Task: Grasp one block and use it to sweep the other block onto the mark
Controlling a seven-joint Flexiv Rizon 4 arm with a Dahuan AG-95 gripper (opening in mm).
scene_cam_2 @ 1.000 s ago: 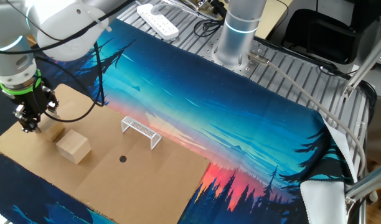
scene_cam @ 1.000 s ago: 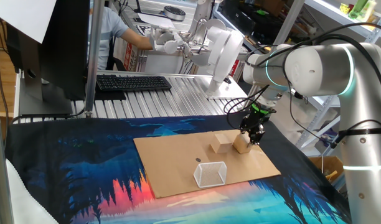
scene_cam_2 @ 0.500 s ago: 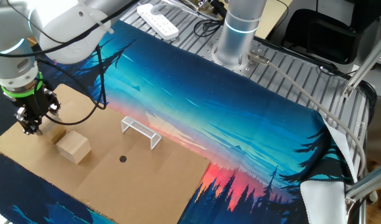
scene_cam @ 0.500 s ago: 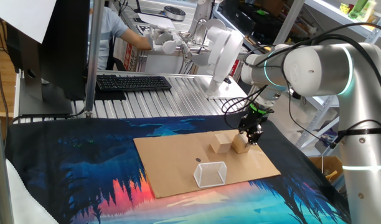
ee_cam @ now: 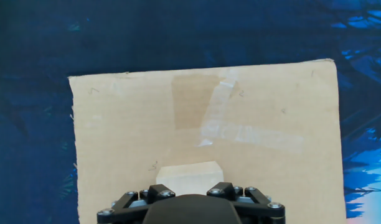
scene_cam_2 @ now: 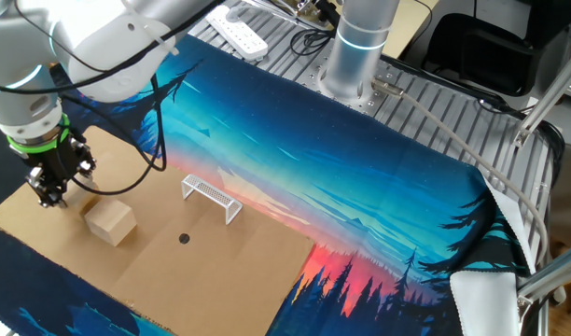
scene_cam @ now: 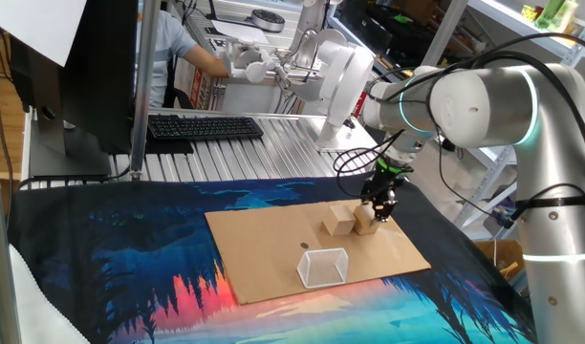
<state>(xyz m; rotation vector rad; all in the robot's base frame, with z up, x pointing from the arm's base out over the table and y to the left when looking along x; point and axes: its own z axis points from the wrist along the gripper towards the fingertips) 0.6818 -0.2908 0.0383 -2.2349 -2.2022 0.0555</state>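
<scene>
A flat sheet of cardboard (ee_cam: 147, 124) fills the middle of the frame, its top edge running a little below the upper third and tilting slightly up toward the right. A patch of clear tape (ee_cam: 231, 121) crosses it in the upper centre, shining pale over a slightly darker square of the board. Around the sheet, on the left, top and right, lies a dark blue printed cloth (ee_cam: 28, 93), brighter blue at the far right. At the bottom centre the black gripper (ee_cam: 190, 208) housing with its screws cuts into view. Just above it, touching its upper edge, shows the pale top of a block (ee_cam: 187, 174); the fingers are hidden.
</scene>
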